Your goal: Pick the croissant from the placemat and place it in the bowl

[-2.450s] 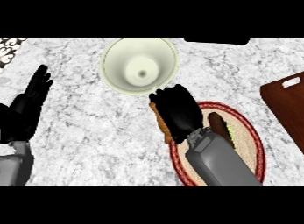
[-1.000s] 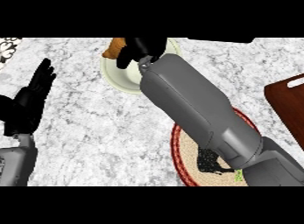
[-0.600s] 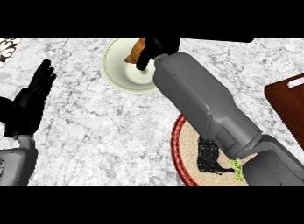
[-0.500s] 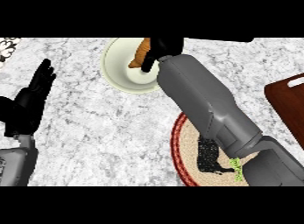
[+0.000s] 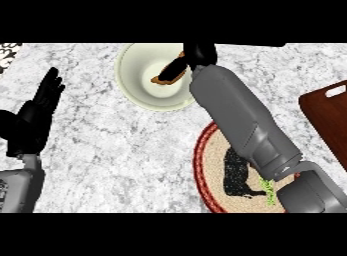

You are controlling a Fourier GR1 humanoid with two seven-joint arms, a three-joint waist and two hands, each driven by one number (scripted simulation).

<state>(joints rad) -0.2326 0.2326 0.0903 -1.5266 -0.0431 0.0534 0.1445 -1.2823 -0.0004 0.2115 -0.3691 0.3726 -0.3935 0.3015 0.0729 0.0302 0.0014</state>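
I see the bowl (image 5: 135, 87) at the counter's (image 5: 117, 150) far edge, the croissant (image 5: 163, 78) in it, the placemat (image 5: 214, 172) toward the near edge, the board (image 5: 340, 125) at the right edge.

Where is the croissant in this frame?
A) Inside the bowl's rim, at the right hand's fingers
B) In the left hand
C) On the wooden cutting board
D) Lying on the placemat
A: the croissant shows against the inside of the bowl with the right hand curled on it, away from the placemat; the left hand rests open at the view's left.
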